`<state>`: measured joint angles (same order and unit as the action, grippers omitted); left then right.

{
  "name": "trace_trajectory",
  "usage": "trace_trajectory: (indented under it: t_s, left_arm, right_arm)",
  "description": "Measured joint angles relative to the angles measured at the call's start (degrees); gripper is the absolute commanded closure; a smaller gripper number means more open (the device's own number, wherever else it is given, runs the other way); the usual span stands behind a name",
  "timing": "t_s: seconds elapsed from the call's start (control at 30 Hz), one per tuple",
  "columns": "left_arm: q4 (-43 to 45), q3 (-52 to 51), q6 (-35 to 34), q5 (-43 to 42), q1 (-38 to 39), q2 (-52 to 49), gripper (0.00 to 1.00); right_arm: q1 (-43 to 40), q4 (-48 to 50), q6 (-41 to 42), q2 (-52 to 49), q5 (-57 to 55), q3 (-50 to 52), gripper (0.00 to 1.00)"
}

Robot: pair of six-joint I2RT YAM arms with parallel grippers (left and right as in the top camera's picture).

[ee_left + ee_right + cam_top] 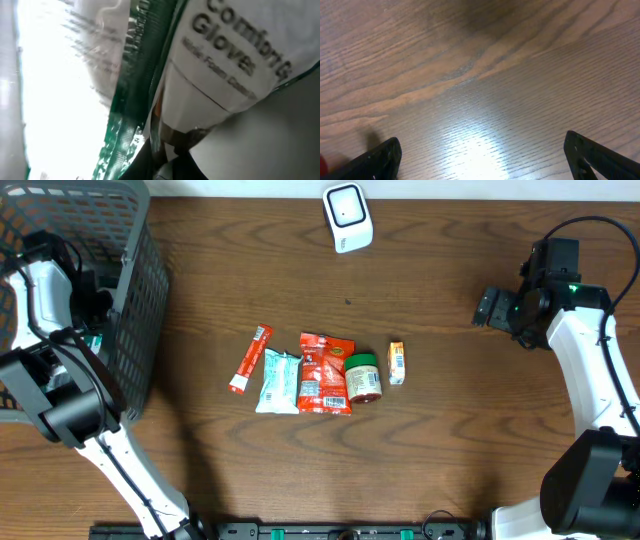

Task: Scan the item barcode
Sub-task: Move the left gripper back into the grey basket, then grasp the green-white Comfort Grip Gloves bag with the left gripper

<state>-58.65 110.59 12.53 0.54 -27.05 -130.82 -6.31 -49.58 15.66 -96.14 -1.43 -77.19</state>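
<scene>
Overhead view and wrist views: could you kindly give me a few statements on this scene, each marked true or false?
1. The white scanner lies well apart from the green-lidded jar. True.
2. The green-lidded jar ends the row on the image's left. False: the red stick packet does.
3. The right gripper holds an item. False: it is open over bare table.
4. The left wrist view is filled by a glove packet. True.

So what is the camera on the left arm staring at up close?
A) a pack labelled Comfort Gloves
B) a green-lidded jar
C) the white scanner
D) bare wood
A: the left wrist view is filled by a glove pack with "Comfort Gloves" printed across its white label.
</scene>
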Motion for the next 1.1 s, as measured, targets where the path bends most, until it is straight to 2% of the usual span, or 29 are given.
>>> trace_trajectory:
  t_s: [0.1,0.47,0.63,0.83,1.1]
  left_arm:
    - [1.9,-0.1,-2.5,0.0,0.0,3.7,0.93]
    - [10.8,0.4,-12.2,3.7,0.3,38.3,0.93]
    - [11.0,0.5,-15.2,4.2,1.5,47.9,0.93]
    - [7.6,0.5,-17.6,4.2,10.4,57.2,0.93]
    - [-8.5,0.6,-26.3,4.2,26.7,66.3,0.93]
  right_arm:
    - [0.0,0.0,0.0,0.0,0.0,0.0,0.01]
    - [0.0,0.0,0.0,0.0,0.0,0.0,0.01]
    - [0.0,0.0,0.0,0.0,0.0,0.0,0.01]
    - [0.0,0.0,0.0,0.0,0.0,0.0,0.01]
    - [0.0,0.0,0.0,0.0,0.0,0.0,0.01]
